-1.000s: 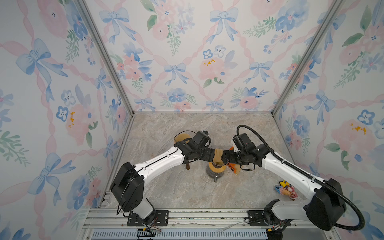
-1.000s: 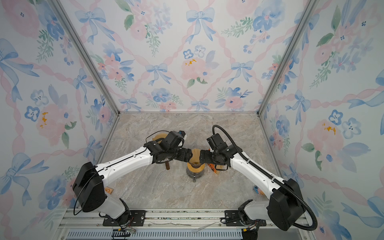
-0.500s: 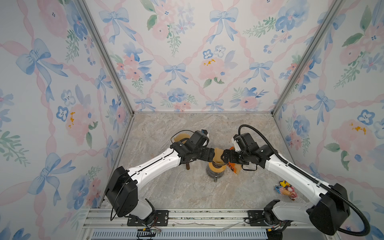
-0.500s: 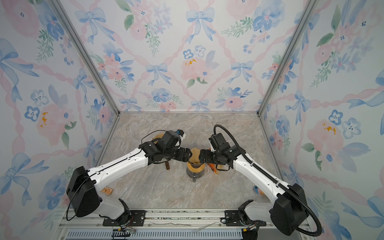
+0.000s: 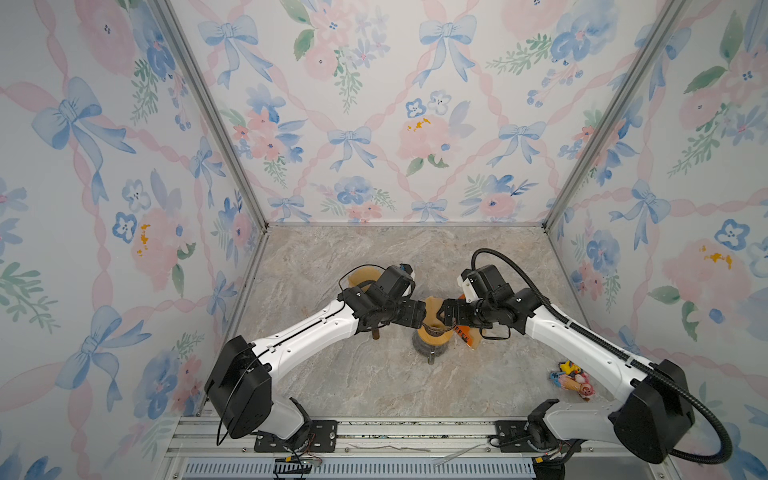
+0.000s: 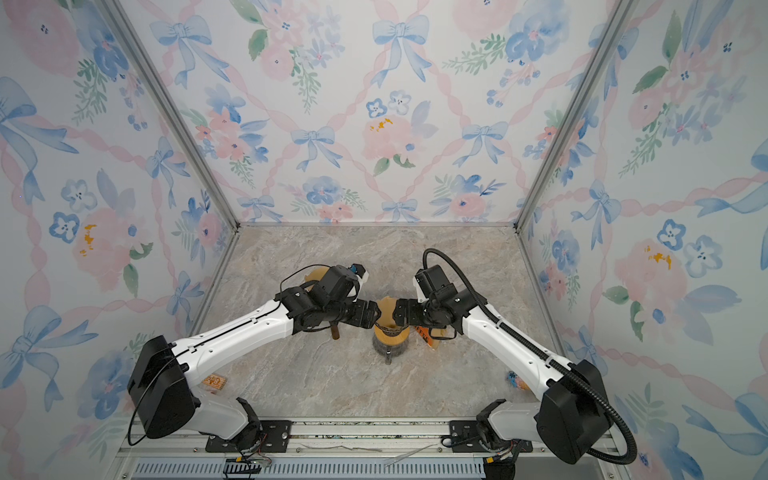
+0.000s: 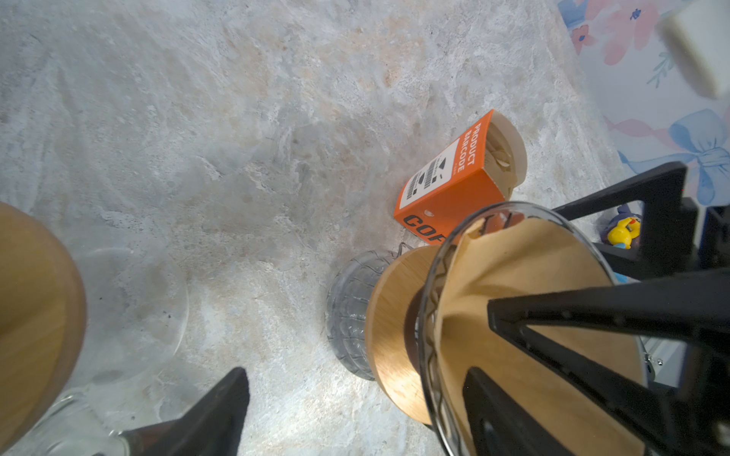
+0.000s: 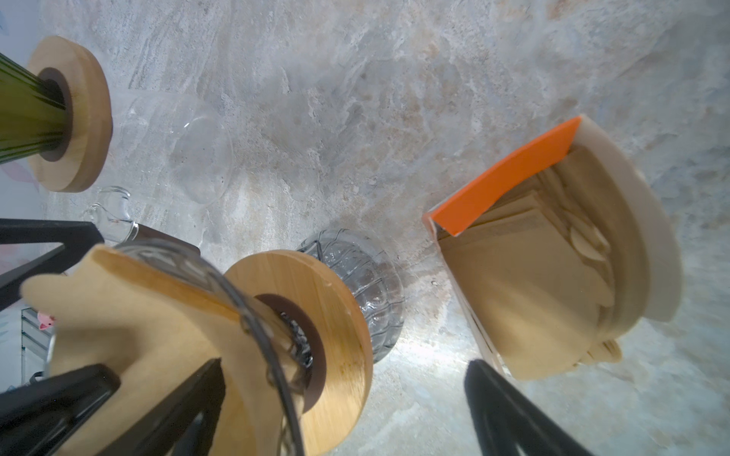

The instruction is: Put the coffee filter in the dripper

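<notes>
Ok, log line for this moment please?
coffee filter: in dripper | dripper: on glass carafe | left gripper: open, at rim | right gripper: open, at rim

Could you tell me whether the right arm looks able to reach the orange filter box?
Probably yes: the orange filter box stands right beside the dripper where the open right gripper is, with nothing between them.

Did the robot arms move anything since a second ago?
Barely. The left arm's big black joint swung a little toward the left wall. Both the left gripper and right gripper stayed open at the dripper, nothing grabbed or dropped. The coffee filter stayed in it; the orange box stayed put.
</notes>
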{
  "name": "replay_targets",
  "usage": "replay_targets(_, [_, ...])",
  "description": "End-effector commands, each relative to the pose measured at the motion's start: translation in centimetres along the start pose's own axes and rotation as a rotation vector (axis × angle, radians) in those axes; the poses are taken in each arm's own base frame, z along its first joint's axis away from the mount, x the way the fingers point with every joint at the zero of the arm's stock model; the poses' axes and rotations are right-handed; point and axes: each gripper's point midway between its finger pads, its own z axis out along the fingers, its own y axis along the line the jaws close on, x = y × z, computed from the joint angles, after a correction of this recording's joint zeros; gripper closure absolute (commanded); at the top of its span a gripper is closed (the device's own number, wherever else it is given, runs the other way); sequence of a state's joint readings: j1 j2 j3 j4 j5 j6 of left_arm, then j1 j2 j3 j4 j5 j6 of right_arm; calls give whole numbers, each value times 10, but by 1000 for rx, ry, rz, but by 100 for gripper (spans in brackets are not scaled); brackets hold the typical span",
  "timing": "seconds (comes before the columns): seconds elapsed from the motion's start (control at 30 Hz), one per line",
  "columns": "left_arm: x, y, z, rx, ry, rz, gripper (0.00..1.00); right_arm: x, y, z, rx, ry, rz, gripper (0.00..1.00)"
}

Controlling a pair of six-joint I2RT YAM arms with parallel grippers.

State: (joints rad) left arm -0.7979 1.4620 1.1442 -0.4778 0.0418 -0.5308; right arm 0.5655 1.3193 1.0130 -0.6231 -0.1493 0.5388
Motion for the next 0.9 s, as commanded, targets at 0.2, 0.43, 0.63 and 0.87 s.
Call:
replay_targets(0.2, [3,6,-2,-18,2,4,13,2,-20,4,54,-3,48,3])
replay_targets(0.43, [4,6,-1,-18,5,1,13,5,-24,3,57,-6,61,3])
replay_targets(0.63, [4,6,-1,-17,6,0,13,-2,-11,-10,-5,-41,41,3])
replay_targets(0.87, [4,4,-1,-13,7,0,13,-5,3,-16,-79,-62,31,2])
